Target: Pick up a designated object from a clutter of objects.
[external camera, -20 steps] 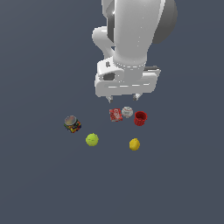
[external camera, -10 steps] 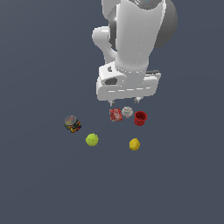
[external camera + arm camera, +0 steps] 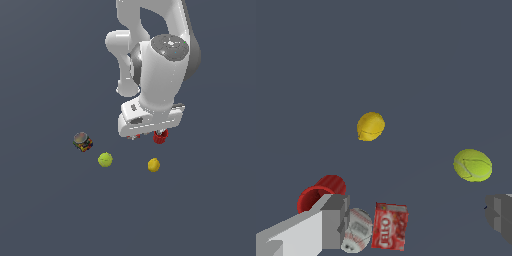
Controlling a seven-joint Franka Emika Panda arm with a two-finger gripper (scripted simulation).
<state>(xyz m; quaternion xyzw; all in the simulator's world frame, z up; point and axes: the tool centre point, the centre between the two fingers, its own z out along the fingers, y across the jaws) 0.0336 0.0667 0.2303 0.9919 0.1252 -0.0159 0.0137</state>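
Observation:
The golden-yellow lemon lies on the dark floor, at the exterior view's right of the yellow-green ball. In the wrist view the lemon sits apart from the ball. My gripper hangs above the red cup, farther back than the lemon and not touching it. In the wrist view my gripper is open and empty, with its grey fingers spread wide.
A multicoloured short can stands at the exterior view's left. In the wrist view the red cup, the grey-white ball and the red flat packet lie close together near my fingers.
My arm has come down toward the clutter and turned at the wrist. Its hand now hides the grey-white ball and most of the red packet in the exterior view.

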